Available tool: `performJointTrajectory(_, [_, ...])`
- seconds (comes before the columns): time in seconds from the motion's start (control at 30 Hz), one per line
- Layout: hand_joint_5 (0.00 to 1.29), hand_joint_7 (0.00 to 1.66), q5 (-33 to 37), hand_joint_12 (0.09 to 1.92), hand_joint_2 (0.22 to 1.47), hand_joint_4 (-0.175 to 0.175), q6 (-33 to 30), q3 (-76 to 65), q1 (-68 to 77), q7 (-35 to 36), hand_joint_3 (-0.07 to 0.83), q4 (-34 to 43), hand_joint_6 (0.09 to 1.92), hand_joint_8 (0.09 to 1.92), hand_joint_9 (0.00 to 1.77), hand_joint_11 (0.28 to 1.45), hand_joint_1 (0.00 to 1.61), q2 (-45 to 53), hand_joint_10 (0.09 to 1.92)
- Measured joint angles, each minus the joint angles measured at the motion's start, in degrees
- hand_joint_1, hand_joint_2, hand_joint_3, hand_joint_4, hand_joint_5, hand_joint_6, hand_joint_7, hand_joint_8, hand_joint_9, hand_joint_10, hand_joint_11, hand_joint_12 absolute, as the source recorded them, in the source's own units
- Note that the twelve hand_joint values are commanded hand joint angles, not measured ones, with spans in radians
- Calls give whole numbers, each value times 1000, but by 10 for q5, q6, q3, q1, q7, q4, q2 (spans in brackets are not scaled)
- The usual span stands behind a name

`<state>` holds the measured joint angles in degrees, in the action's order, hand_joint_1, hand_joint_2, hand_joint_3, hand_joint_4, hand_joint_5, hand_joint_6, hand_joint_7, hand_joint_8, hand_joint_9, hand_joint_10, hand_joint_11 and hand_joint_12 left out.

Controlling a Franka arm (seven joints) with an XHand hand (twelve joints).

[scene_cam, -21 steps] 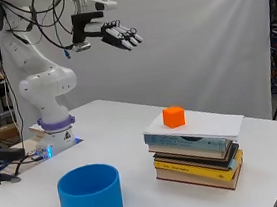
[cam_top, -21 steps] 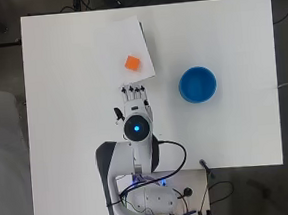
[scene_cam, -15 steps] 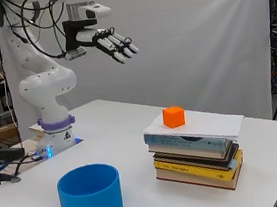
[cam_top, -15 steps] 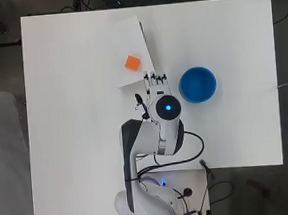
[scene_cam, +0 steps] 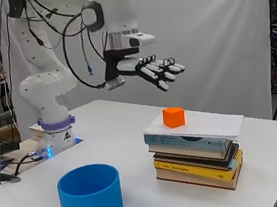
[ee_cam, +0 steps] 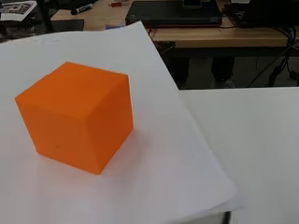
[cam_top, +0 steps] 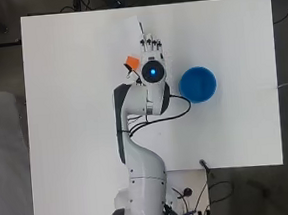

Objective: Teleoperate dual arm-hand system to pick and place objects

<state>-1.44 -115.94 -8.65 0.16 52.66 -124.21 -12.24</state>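
Arm bent over the table [scene_cam: 132,134], forearm angled down, hand [scene_cam: 157,70] held palm-down in the air, fingers [cam_top: 149,41] straight and slightly spread, holding nothing. Orange cube [scene_cam: 173,116] sits below the hand, just to the side of the palm, not touching, on a white sheet [scene_cam: 206,125] topping a stack of books [scene_cam: 198,159]. From overhead the cube [cam_top: 132,63] peeks out right beside the wrist. Blue cup [scene_cam: 90,195] stands on the table, well apart from the hand, low and toward the camera in side view.
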Motion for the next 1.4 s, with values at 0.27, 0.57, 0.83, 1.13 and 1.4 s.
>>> performJointTrajectory(0.27, [0, 67, -13, 87, 855, -21, 6, 31, 6, 53, -5, -57, 87, 87, 243, 453, 254, 17, 87])
performJointTrajectory(0.57, [429, 521, -19, 414, 1047, -24, 40, 31, 3, 2, 7, -13, 445, 474, 688, 600, 735, 85, 434])
performJointTrajectory(0.83, [806, 1266, 31, 1839, 1197, 168, 20, 18, -1, 100, 2, -31, 1255, 1920, 1532, 1091, 952, 64, 1916])
performJointTrajectory(1.13, [740, 1079, 84, 1848, 1230, 172, 46, -4, -6, 145, 2, -27, 1338, 1920, 1394, 996, 914, 14, 1920])
performJointTrajectory(1.4, [736, 873, 82, 1842, 1166, 54, 56, -33, -16, 173, -1, -27, 329, 1920, 1199, 876, 850, -27, 1920])
